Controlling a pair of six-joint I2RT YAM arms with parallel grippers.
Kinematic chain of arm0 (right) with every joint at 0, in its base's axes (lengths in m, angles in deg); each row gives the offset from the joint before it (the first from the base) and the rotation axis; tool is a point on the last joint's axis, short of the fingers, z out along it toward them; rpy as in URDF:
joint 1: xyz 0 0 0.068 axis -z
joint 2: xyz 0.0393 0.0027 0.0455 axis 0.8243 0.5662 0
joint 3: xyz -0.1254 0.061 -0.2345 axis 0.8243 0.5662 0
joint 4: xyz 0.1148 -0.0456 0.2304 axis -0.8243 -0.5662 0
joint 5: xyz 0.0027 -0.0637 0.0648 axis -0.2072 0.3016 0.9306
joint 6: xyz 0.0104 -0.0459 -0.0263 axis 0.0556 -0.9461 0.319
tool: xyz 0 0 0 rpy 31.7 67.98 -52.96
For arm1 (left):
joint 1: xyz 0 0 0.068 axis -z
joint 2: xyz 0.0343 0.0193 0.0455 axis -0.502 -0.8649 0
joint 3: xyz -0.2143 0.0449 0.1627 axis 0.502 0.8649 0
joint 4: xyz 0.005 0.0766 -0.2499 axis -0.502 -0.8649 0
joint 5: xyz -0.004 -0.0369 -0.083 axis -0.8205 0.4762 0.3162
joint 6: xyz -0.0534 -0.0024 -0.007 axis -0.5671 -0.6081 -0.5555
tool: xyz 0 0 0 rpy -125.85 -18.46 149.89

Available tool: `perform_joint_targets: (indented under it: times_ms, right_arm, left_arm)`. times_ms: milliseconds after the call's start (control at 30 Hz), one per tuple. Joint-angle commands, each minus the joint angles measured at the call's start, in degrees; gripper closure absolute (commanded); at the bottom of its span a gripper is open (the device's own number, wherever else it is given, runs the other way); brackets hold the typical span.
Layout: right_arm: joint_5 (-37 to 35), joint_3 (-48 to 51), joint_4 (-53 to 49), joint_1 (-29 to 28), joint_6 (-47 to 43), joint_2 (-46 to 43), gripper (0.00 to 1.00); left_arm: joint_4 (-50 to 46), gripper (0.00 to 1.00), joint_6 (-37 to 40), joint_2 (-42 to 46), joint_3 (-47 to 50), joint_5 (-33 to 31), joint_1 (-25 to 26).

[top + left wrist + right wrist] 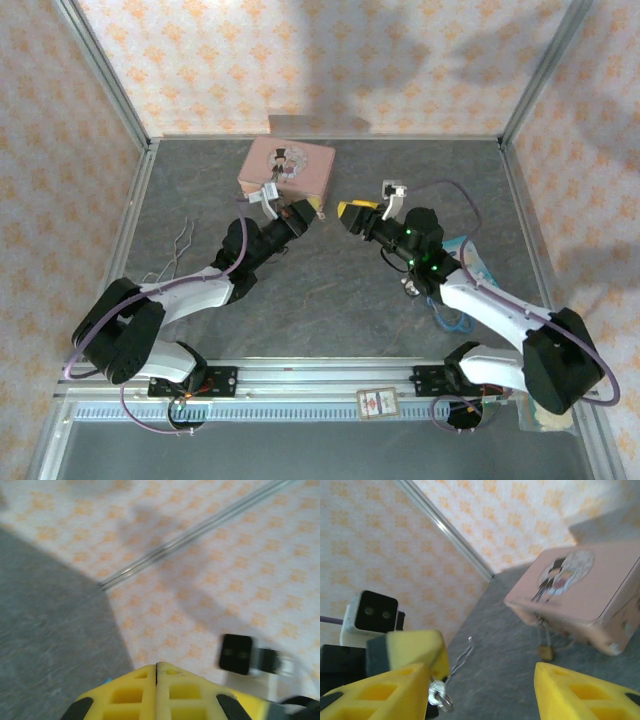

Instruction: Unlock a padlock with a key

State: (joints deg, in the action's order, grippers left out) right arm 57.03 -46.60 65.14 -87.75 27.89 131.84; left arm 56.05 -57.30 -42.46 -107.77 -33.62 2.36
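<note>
The right end effector [480, 682] is standing released, its yellow jaws gaping wide and gripping nothing, probably leaving room for its partner. Just beside its left jaw, the left end effector [415, 647] is clenching tight. A small silvery key [439, 696] on a ring is dangling at its tip, apparently pinched there for aiming forward. Beyond, the padlock [546, 652] is hanging by its shackle from the front of the pink tin [580, 585]. Its brass body is dangling low over the bench [495, 645], facing both arms, so it is likely reachable.
</note>
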Motion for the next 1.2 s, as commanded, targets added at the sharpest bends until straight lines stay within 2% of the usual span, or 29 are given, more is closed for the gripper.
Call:
perform_joint_targets:
  times_ms: [0,100,200,300,400,633,967,1167]
  right_arm:
    - [10.98,1.48,12.01,0.15,12.0,2.47,0.45]
    - [13.56,3.28,19.69,0.13,15.61,4.14,0.49]
    - [15.92,4.55,25.53,0.15,17.78,5.51,0.56]
    - [16.6,6.36,31.49,0.08,20.1,6.22,0.58]
    - [16.94,6.43,31.53,0.15,20.57,7.48,0.59]
    - [19.37,6.55,39.12,0.06,25.33,12.06,0.64]
    - [19.8,8.32,43.93,-0.11,28.14,14.01,0.76]
    - [19.84,7.89,45.49,-0.15,28.83,14.59,0.76]
  left_arm:
    - [13.53,1.0,2.9,-1.98,1.75,4.6,-0.18]
    - [17.23,1.0,1.95,-3.02,2.2,5.79,-0.06]
    - [17.68,1.0,1.92,-3.23,2.43,6.01,0.35]
    - [17.55,1.0,2.71,-2.43,3.25,5.1,0.99]
    - [17.97,1.0,3.04,-1.86,4.01,4.44,1.5]
    - [18.32,1.0,3.18,-2.02,4.04,3.74,2.31]
    - [18.45,1.0,3.05,-1.98,3.76,2.45,2.46]
    - [18.02,1.0,3.19,-1.94,3.52,2.24,2.83]
